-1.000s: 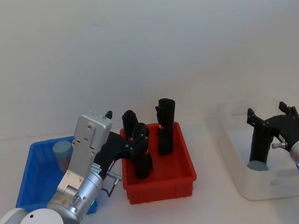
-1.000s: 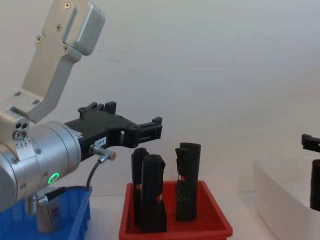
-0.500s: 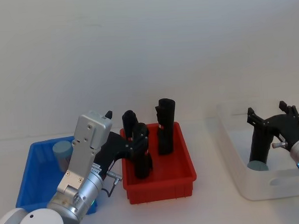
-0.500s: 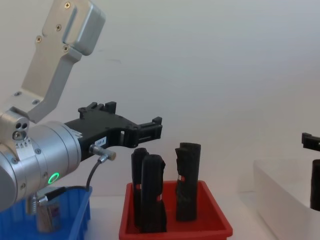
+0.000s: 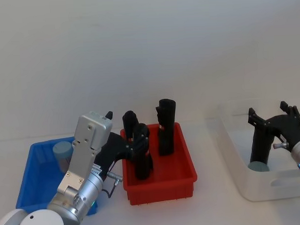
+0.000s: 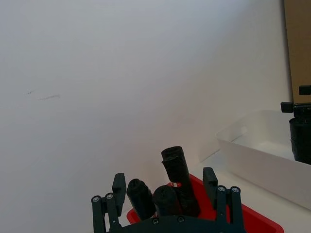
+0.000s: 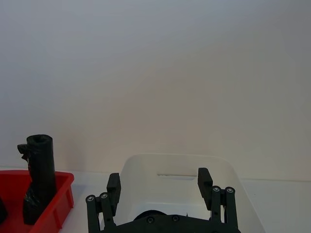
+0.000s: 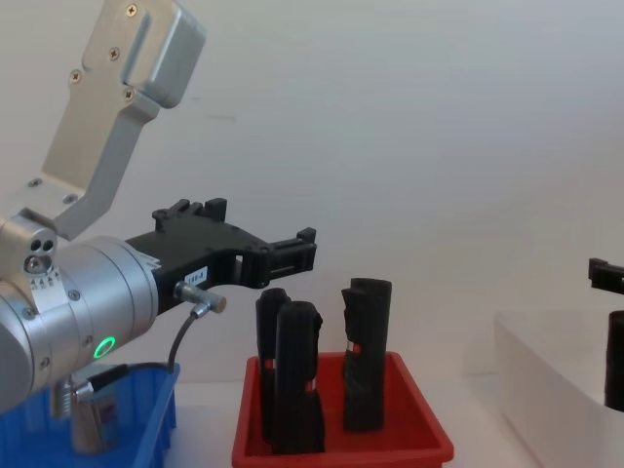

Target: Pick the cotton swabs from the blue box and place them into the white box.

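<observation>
**Two swab tubs, one in each box**

Three bins stand in a row on the white bench (image 5: 209, 209): blue on the robot's left, red in the middle, white on its right. Nearest in the head view is the left arm, its silver housing rising over the near right corner of the blue box (image 5: 37, 172). The left end effector (image 5: 137, 144) reaches forward at the left edge of the red bin (image 5: 165, 184), above it and level with the tops of the black pieces; in the left wrist view its fingers (image 6: 119, 187) stand spread with nothing between them.

One tub of cotton swabs (image 5: 63, 155) stands upright at the far end of the blue box, pale lid up, apart from the end effector. In the chest view it shows low at the left, behind the blue wall (image 8: 156, 429).

Three tall black pieces (image 5: 165, 127) stand upright inside the red bin, two close together toward its left, one farther back.

The right end effector (image 5: 274, 118) hangs over the near part of the white box (image 5: 231, 154), a little above its floor. Its fingers (image 7: 113, 187) are parted and hold nothing. Below it, on the floor of the white box, sits a second tub of cotton swabs (image 5: 259, 166) with a tall black piece (image 5: 261, 145) standing just behind it.

A plain pale wall (image 5: 147, 53) closes the scene behind the bench.
</observation>
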{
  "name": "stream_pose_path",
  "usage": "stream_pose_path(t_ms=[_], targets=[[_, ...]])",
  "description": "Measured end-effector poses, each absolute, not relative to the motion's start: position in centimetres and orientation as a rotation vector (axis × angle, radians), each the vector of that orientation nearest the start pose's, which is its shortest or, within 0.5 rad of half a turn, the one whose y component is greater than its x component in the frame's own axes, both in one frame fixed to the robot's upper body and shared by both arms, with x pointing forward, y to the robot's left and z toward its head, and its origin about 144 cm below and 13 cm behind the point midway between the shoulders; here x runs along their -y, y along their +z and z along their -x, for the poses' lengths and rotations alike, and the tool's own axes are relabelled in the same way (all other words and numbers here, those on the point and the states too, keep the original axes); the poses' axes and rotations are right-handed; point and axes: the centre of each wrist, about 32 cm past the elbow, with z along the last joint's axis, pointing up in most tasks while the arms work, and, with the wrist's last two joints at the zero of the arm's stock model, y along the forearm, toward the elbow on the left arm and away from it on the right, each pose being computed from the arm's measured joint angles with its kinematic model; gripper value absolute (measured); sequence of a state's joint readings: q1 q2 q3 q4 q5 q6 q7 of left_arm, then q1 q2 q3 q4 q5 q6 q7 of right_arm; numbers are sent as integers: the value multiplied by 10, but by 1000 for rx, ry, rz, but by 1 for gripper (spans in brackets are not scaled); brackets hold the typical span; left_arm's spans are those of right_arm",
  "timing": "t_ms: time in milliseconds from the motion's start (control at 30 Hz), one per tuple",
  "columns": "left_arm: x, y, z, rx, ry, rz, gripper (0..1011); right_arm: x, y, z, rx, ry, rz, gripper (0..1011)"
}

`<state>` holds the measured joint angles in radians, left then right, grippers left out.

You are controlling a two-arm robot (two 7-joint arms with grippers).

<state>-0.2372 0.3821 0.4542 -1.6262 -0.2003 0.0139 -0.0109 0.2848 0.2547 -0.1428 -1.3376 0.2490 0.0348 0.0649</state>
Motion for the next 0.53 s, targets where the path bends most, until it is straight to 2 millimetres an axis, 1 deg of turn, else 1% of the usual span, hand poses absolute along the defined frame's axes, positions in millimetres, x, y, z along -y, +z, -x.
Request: stream_pose_path(t_ms=[533], targets=[[-198, 1204, -492, 268, 1124, -61, 1004, 277, 1172, -537, 18, -1431, 35, 1001]])
